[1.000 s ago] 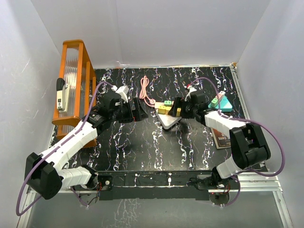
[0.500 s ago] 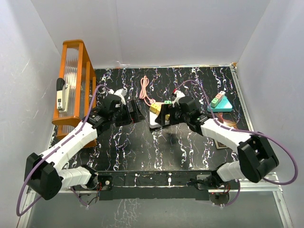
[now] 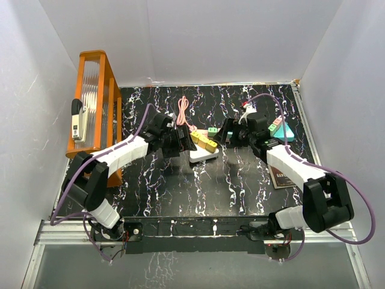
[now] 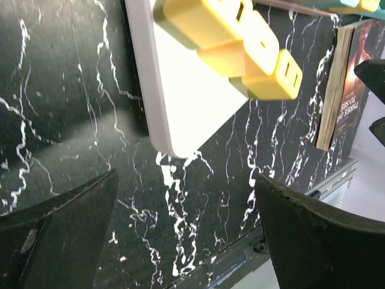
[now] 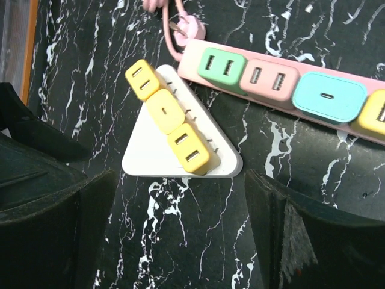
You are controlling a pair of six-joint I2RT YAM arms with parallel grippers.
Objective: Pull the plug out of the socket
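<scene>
A white triangular socket lies flat on the black marbled table, with a yellow plug of three joined blocks on top of it. It shows in the right wrist view with the plug, and in the left wrist view with the plug. My left gripper is open and empty just left of the socket, which lies beyond its fingers. My right gripper is open and empty to the socket's right, a little short of it.
A pink power strip with coloured adapters and its pink cable lies behind the socket. An orange rack stands at the left. A teal triangular block and a book lie at the right.
My right gripper has drawn back to the right, away from the socket. My left gripper has moved right, up to the socket's left side. The socket now lies flat.
</scene>
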